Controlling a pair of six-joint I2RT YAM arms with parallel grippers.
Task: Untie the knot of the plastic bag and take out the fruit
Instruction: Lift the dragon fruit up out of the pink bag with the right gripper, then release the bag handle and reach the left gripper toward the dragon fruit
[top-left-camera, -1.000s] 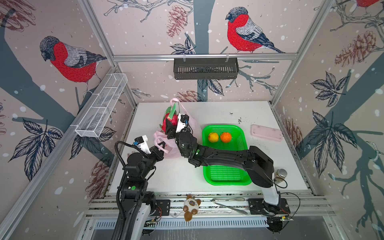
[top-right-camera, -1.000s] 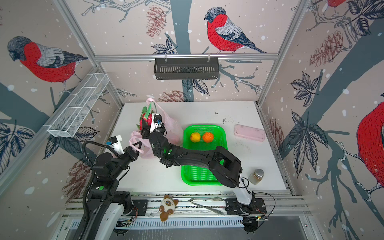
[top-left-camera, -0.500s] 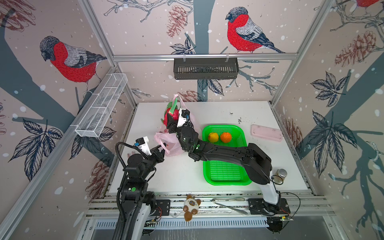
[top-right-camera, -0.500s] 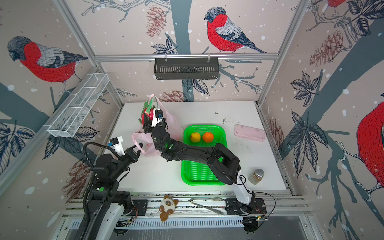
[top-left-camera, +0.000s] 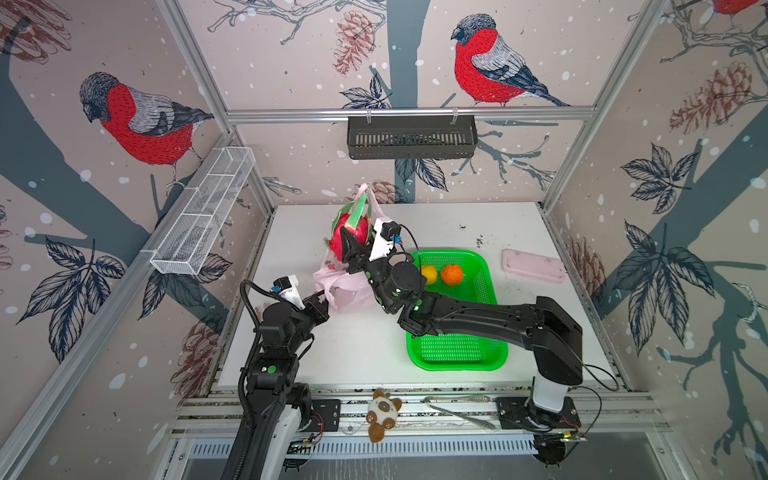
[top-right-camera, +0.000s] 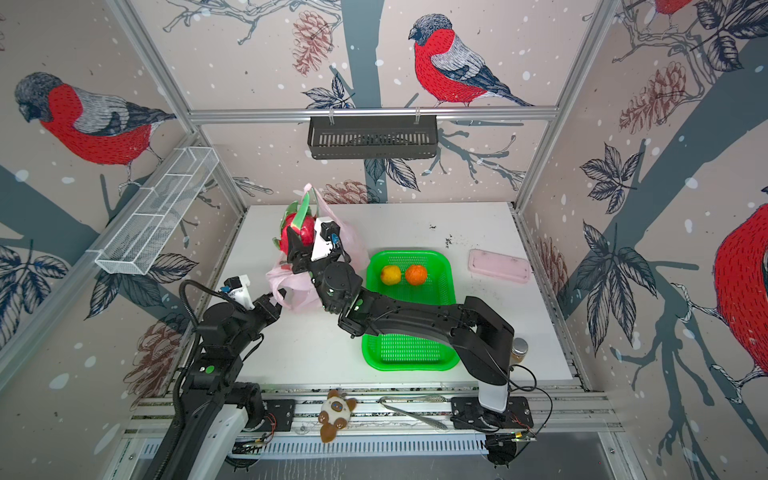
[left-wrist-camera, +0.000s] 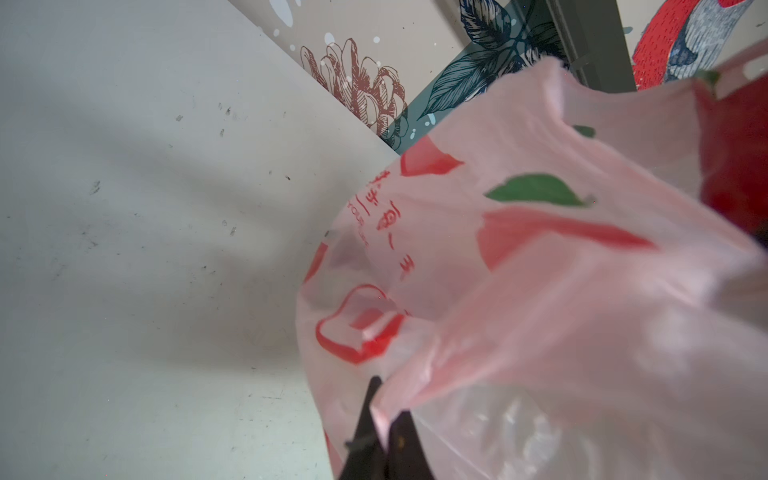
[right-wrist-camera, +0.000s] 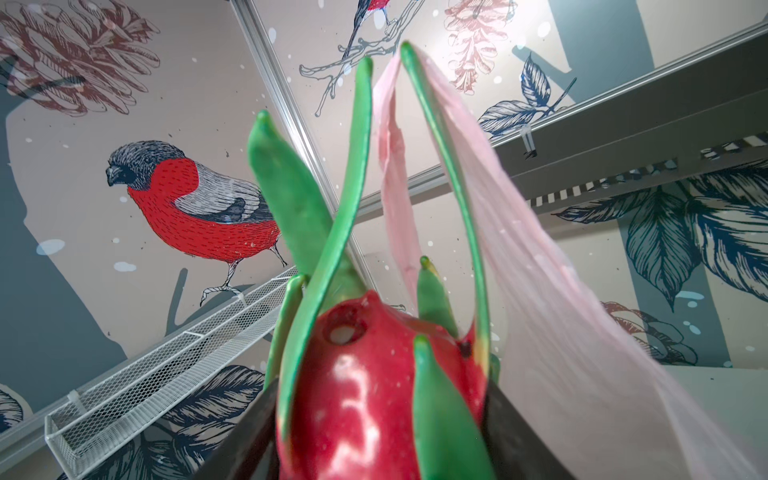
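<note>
1. The bag (top-left-camera: 349, 293) is held by the left gripper, left of the basket (top-left-camera: 453, 347).
2. A dragon fruit (top-left-camera: 353, 228) is above the bag.
3. The left ball (top-left-camera: 429, 274) and right ball (top-left-camera: 451, 274) sit in the basket.
4. A case (top-left-camera: 532, 266) lies further right.

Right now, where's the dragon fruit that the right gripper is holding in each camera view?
Top view: dragon fruit raised, left of the green basket.
Top view: likewise, left of the green basket.
Left wrist: red patch beyond the plastic bag.
Right wrist: close up, held in the right gripper.
Shared landmark: the plastic bag.
</note>
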